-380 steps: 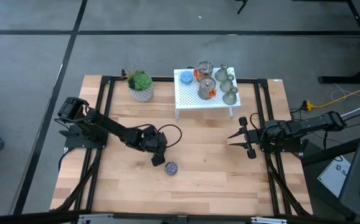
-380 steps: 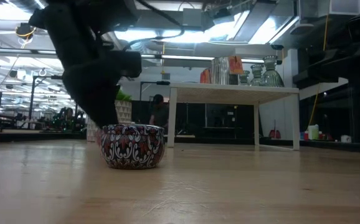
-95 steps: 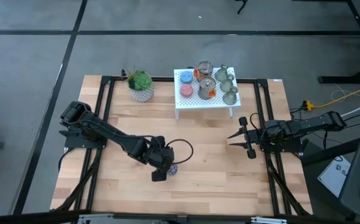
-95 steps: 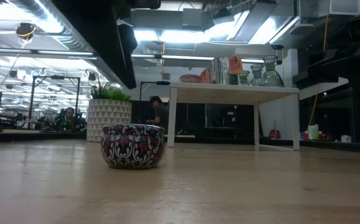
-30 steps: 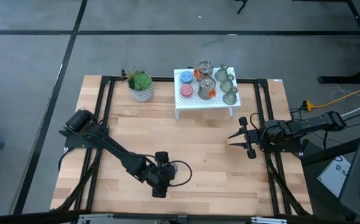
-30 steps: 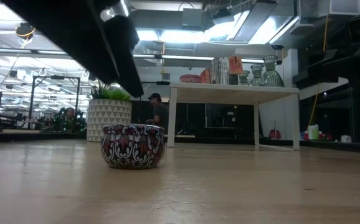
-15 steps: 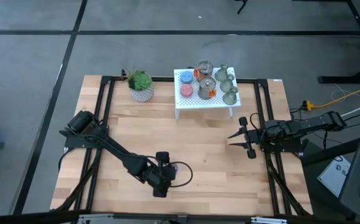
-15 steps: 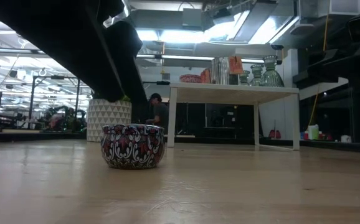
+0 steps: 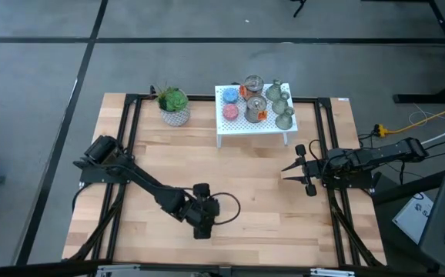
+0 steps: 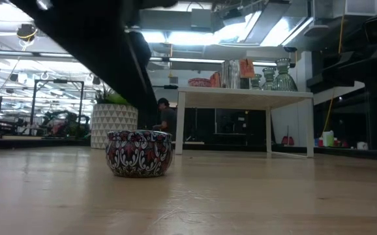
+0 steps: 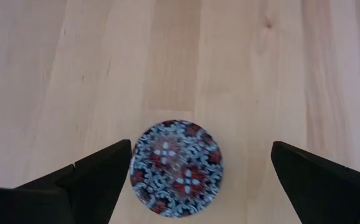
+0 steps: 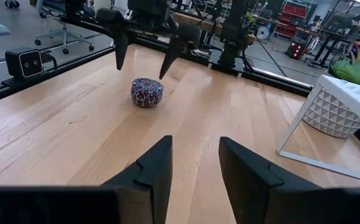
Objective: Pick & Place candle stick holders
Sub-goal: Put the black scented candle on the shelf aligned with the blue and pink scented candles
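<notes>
Three olive-grey candle stick holders [image 9: 282, 106] stand on their wide bases on the right end of the small white table [image 9: 255, 132] at the far side; they also show in the low view [image 10: 276, 75]. My left gripper [image 9: 202, 221] hangs open, pointing down, over a round red-and-blue patterned tin [image 11: 177, 167] on the wooden table near the front edge. Its fingers stand either side of the tin and above it [image 12: 144, 62]. The tin rests on its flat bottom [image 10: 139, 152]. My right gripper [image 9: 288, 173] waits open at the table's right, pointing left.
The white table also carries a blue disc [image 9: 229, 95], a pink disc [image 9: 231, 111] and two jars [image 9: 255, 108]. A potted plant [image 9: 175, 106] stands at the far left of it. A black frame [image 9: 130, 154] borders the table. Bare wood lies between the two arms.
My left gripper has moved toward the table's front edge above the patterned tin, staying open. The tin has stayed where it was.
</notes>
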